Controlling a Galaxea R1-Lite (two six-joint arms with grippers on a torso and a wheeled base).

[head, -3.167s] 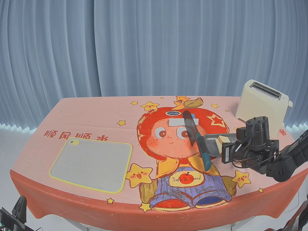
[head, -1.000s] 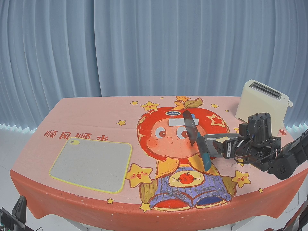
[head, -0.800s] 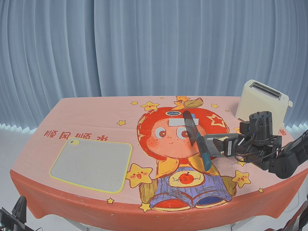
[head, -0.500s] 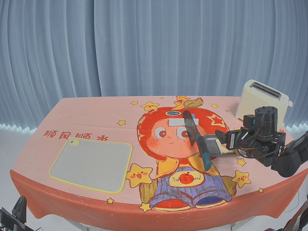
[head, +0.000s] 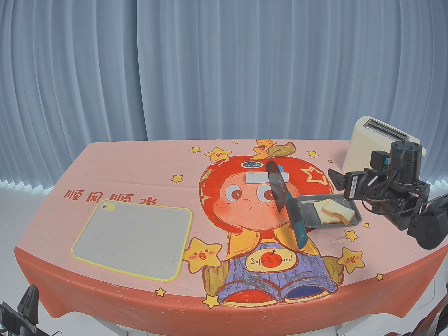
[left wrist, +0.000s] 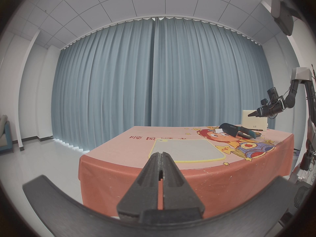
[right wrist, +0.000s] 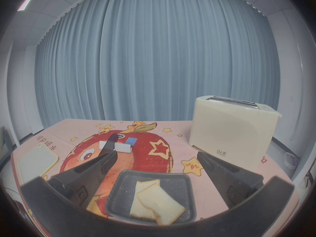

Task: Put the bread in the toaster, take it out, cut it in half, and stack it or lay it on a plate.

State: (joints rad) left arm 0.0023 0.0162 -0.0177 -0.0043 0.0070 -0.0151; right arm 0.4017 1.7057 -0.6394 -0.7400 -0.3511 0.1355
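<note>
Two bread halves (head: 332, 211) lie overlapped in one grey plate (head: 305, 200) at the table's right, the pair running left to right, the right piece on top. One toaster (head: 368, 142) stands just beyond. One knife (head: 285, 200) lies just left of the plate, blade far, handle near. One cutting board (head: 133, 239) sits near left. The right gripper (right wrist: 155, 156) hovers over the plate, jaws wide apart and empty. The left gripper (left wrist: 160, 163) has its jaws pressed together.

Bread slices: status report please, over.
Right tool open, empty, raised beside the toaster. Left tool shut, away from the table. Two bread slices overlap in the gray tray. Knife beside tray, not blocking.
</note>
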